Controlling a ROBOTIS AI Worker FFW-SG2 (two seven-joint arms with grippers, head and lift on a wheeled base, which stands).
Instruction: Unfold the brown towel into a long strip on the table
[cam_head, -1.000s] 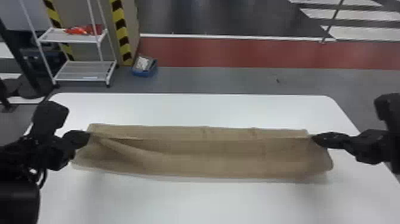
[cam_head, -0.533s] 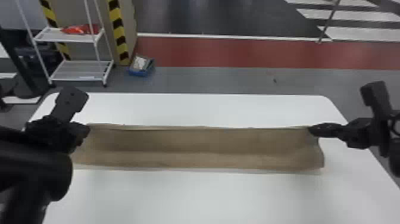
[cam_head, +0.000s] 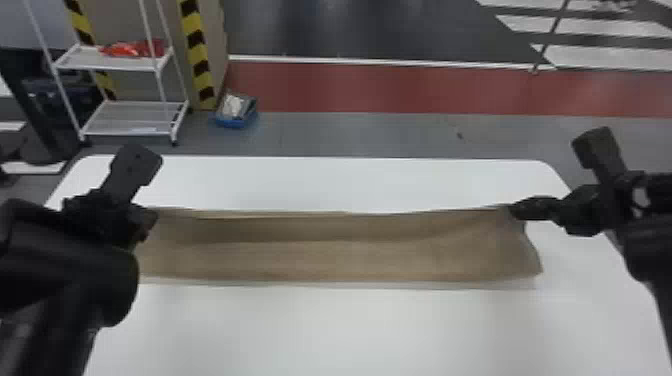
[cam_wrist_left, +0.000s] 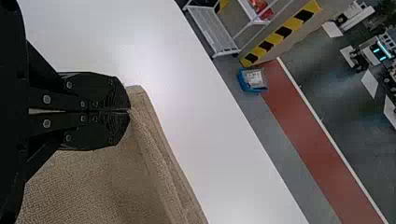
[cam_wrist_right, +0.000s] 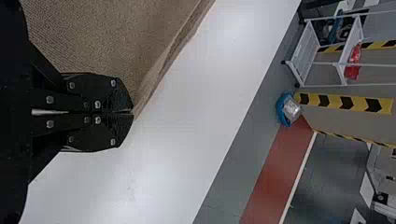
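In the head view the brown towel (cam_head: 340, 250) stretches as a long strip across the white table (cam_head: 350, 325), its far edge pulled nearly straight between the grippers. My left gripper (cam_head: 150, 218) is at its far left corner and covers part of that end. At the far right corner is my right gripper (cam_head: 515, 209). The left wrist view has the left gripper (cam_wrist_left: 130, 110) shut on a corner of the towel (cam_wrist_left: 102, 182). Likewise the right gripper (cam_wrist_right: 132, 113) pinches the towel's edge (cam_wrist_right: 112, 37) in the right wrist view, its fingers together.
Beyond the table's far edge stand a white shelf rack (cam_head: 132, 117) with red items and a blue bin (cam_head: 236, 112) on the floor. White tabletop lies in front of and behind the towel.
Both arms have shifted and tilted, the left forearm reaching further into view. The towel's near edge first drew toward the far edge, and its folds have shifted. Both grippers kept hold.
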